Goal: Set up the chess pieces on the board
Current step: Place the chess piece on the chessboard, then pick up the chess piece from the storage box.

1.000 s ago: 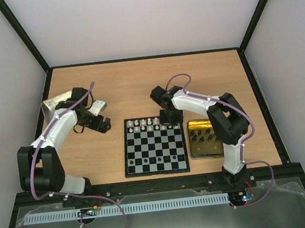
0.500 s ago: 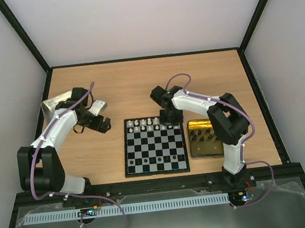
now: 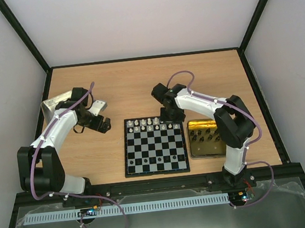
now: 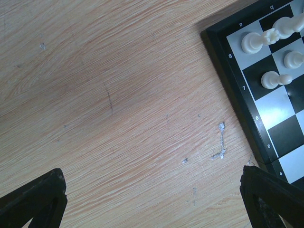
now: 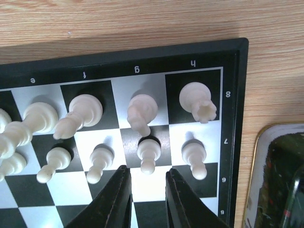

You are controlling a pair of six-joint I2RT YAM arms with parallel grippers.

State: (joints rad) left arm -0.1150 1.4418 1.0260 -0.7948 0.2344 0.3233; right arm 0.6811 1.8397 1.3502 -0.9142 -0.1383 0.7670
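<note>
The board (image 3: 157,153) lies at the table's middle, with white chess pieces (image 3: 145,123) in its two far rows. My right gripper (image 3: 169,117) hovers over the board's far right corner. In the right wrist view that gripper (image 5: 148,175) is open a little, its tips just short of a white pawn (image 5: 147,154) standing free on its square. Beyond it stand a knight (image 5: 141,111) and a rook (image 5: 198,101). My left gripper (image 3: 105,125) is wide open over bare wood left of the board (image 4: 280,128); nothing lies between its fingers (image 4: 38,199).
A gold tin (image 3: 205,138) holding dark pieces sits right of the board, its rim (image 5: 256,156) close to my right gripper. A silver lid (image 3: 52,105) rests at the far left behind the left arm. The enclosure's black frame bounds the table.
My right gripper's jaws have parted slightly, leaving the pawn standing, and the right arm has shifted a little. The left arm has not moved.
</note>
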